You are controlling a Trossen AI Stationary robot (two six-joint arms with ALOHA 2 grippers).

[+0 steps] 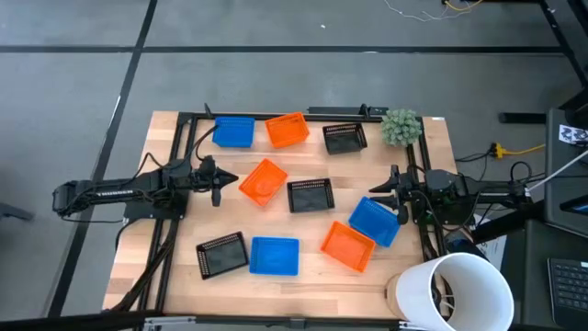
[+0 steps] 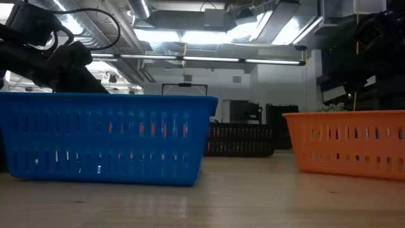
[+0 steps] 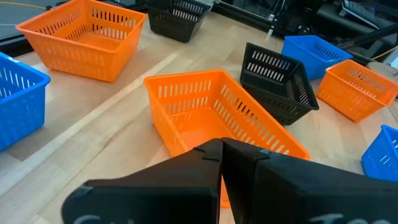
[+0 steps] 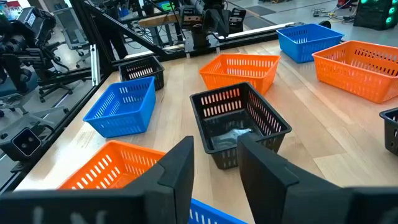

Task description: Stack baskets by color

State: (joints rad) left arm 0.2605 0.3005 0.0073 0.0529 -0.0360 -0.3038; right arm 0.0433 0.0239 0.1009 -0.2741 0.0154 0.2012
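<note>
your left gripper, jaws shut and empty, has the middle orange basket just at its 3 o'clock; your right gripper waits slightly open.

Overhead looks straight down; low camera level, perhaps cramped.

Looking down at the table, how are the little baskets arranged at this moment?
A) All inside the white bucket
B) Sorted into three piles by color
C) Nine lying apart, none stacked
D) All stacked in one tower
C: the high view shows three blue baskets, three orange baskets and three black baskets spread singly over the table, none nested in another.
</note>
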